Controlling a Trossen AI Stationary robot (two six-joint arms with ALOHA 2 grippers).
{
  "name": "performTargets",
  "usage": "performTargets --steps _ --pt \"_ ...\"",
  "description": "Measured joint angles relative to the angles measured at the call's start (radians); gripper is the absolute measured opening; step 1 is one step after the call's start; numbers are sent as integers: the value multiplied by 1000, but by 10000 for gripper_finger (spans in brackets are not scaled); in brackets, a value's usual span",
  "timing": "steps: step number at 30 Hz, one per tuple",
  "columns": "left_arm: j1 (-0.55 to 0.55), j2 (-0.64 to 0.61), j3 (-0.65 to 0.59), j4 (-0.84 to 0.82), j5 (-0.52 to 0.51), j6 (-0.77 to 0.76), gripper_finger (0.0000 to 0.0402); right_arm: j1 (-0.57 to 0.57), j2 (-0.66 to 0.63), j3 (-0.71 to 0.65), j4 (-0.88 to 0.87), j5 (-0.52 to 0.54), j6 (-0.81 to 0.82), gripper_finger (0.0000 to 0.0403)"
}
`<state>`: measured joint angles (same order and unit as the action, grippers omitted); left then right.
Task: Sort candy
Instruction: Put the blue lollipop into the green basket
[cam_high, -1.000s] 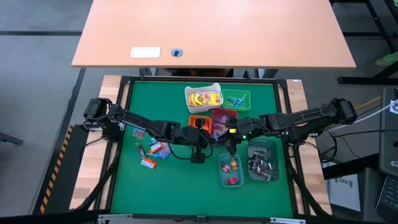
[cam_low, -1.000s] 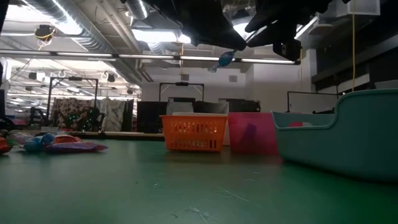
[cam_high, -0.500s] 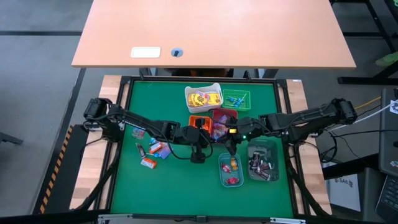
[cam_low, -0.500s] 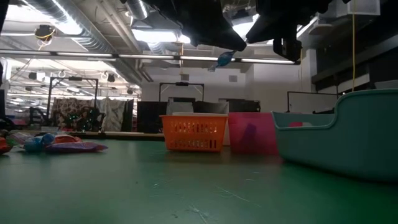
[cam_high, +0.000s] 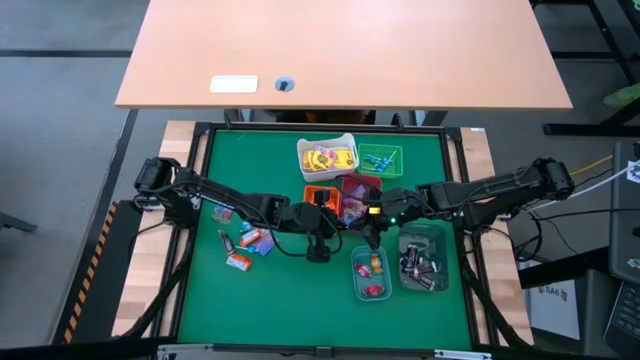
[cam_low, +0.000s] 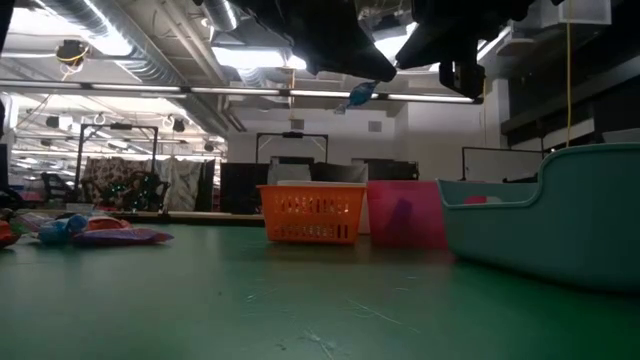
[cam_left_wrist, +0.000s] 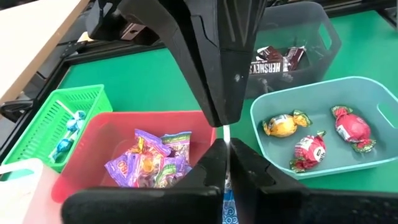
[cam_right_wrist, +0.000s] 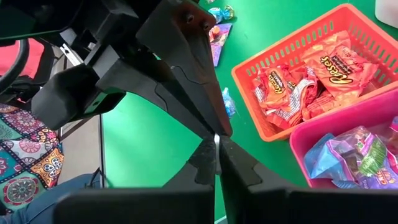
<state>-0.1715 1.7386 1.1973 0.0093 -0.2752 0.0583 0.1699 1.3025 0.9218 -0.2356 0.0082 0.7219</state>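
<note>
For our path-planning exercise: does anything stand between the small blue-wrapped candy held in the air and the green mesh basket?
Nothing visible: the blue-wrapped candy hangs well above the pink plastic bin that lies before the green mesh basket.

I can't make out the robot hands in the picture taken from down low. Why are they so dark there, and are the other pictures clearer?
In the low view the arms hang as black shapes against bright ceiling lights, so detail is lost. In the left wrist view the left gripper looms close and dark, yet the candy behind is crisp. The high view is evenly lit.
</note>
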Motion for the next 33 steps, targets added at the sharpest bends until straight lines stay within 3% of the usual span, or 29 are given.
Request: performTargets --steps 10,15,21,33 --pt "2 0 0 15 -6 -4 104 -2 0 0 -1 27 -36 2" --pt "4 0 0 14 -122 1 142 -32 -4 0 -45 27 -62 2" --pt "4 0 0 13 -229 4 154 -114 -10 0 -192 40 -101 1" --pt "-2 0 0 10 -237 3 154 -312 -21 1 -275 148 -312 1"
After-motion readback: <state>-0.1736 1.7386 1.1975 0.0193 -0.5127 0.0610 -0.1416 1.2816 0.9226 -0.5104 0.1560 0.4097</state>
